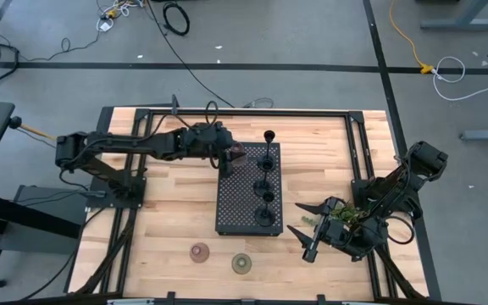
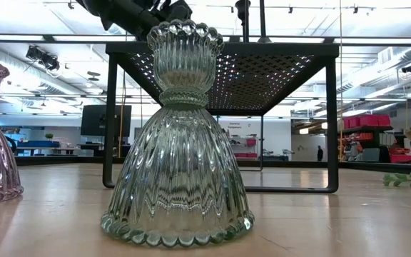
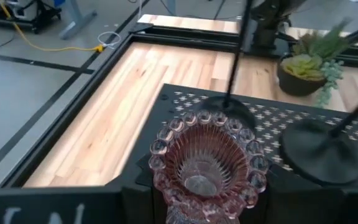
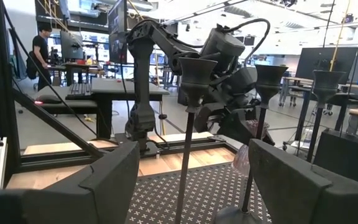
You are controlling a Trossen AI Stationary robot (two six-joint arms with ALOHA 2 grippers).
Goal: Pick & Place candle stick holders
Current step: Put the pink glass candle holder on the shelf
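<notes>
My left gripper (image 1: 229, 158) is over the far left corner of the black perforated tray (image 1: 235, 207), shut on a pinkish glass candle holder (image 3: 207, 165). Several black stemmed holders (image 1: 263, 180) stand in a row on the tray by their round bases. Another pinkish glass holder (image 1: 199, 252) and a green one (image 1: 242, 263) stand on the table near its front edge; the green one fills the low view (image 2: 177, 135). My right gripper (image 1: 310, 230) is open and empty, right of the tray. My left gripper holds the pinkish glass holder below its beaded cup rim (image 3: 166, 140). The cup hides where the fingers meet the glass. The holder stands upright, cup opening up, over the tray's far left corner. I cannot tell whether its base rests on the tray.
A small potted green plant (image 1: 343, 217) sits by my right gripper. The tray stands on legs (image 2: 110, 121) above the wooden table. Black frame rails (image 1: 227, 111) border the table. Bare wood lies left of the tray and along the front.
</notes>
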